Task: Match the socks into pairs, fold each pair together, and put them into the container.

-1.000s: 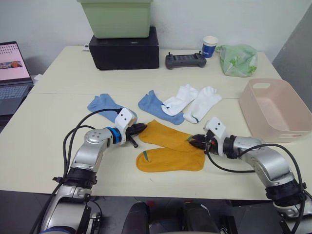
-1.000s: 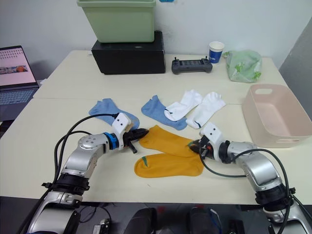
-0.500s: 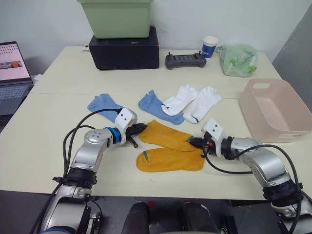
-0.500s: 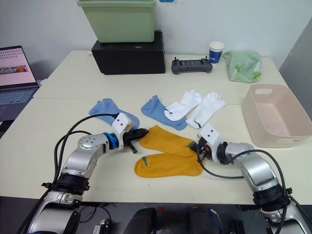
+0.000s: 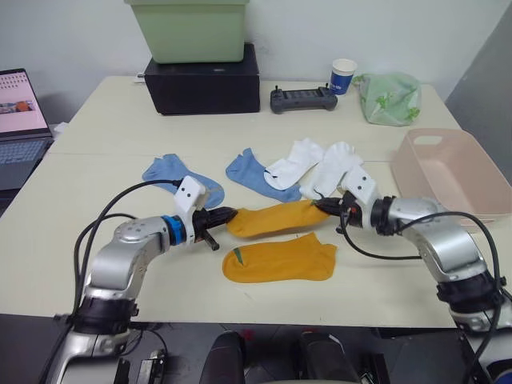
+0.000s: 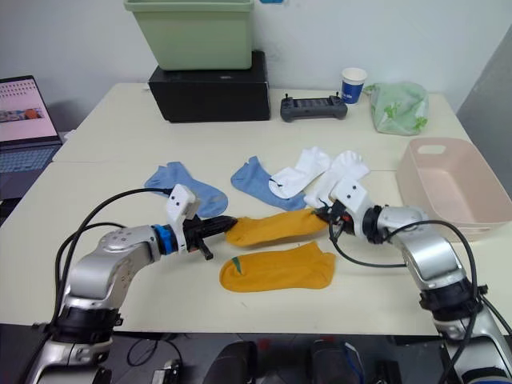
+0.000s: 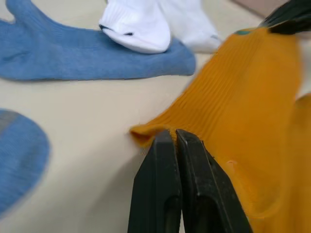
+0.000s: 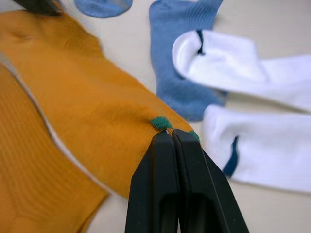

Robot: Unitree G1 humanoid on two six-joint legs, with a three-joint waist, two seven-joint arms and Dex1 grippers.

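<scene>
We see the upper orange sock (image 5: 276,218) stretched between both hands above the surface (image 5: 96,184). The left hand (image 5: 226,214) is clenched on its cuff end at 9 o'clock; the right hand (image 5: 324,205) is clenched on its green-tabbed toe at 3 o'clock — the wrist views show each pair of fingers pressed together on the fabric.

The lower orange sock (image 5: 278,260) lies flat at 6 o'clock of the held one, green tab toward the left arm.

At 12 o'clock of the held sock lies a blue sock (image 5: 254,173), with a white sock (image 5: 294,158) overlapping its end. A second white sock (image 5: 334,172) lies just beside the first, close to the right hand. The other blue sock (image 5: 172,172) lies apart at 10 o'clock, near the left arm.

The pink basin (image 5: 450,172) sits at the surface's 3 o'clock edge, well apart from the socks; we see no sock in it.
</scene>
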